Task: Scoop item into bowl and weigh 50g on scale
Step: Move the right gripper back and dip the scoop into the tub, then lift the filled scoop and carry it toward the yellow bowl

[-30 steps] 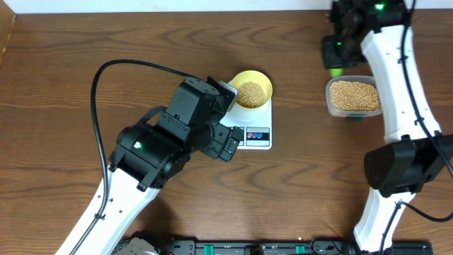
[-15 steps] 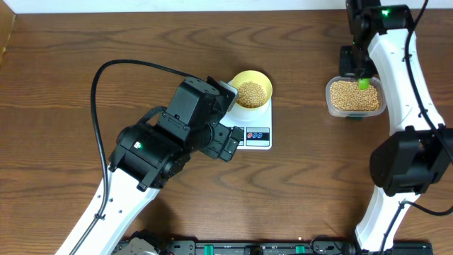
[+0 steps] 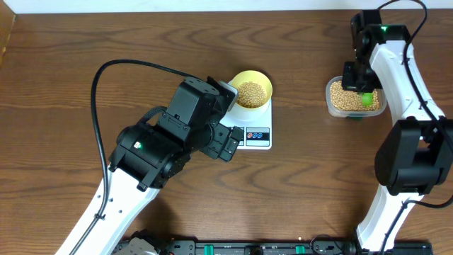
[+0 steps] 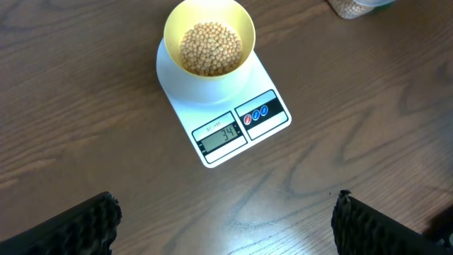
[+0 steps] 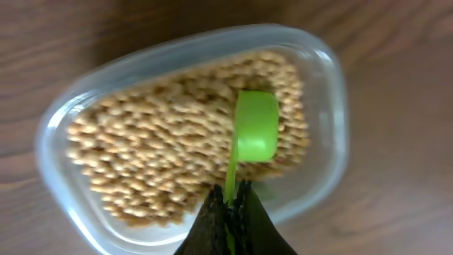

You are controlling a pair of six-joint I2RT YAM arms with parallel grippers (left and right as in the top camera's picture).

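The pale-yellow bowl [image 3: 252, 90] sits on the white scale [image 3: 255, 131] and holds tan beans [image 4: 209, 48]. In the left wrist view the bowl [image 4: 177, 25] shows on the scale [image 4: 272, 124], whose display reads 34. My left gripper [image 4: 226, 221] is open and empty, above bare table in front of the scale. My right gripper [image 5: 230, 202] is shut on the handle of a green scoop [image 5: 255, 126], whose cup hangs over the beans [image 5: 163, 156] in the clear tub [image 3: 330, 105]. The scoop [image 3: 367, 98] also shows from overhead.
The clear plastic tub [image 5: 333, 85] of beans stands at the right of the brown wooden table [image 3: 71, 78]. The left arm's black cable [image 3: 99, 92] loops over the table's left half. A black rail [image 3: 248, 248] runs along the front edge.
My right arm has moved from behind the tub toward the front, bringing the green scoop over the beans in the tub. The left arm, bowl and scale have not moved.
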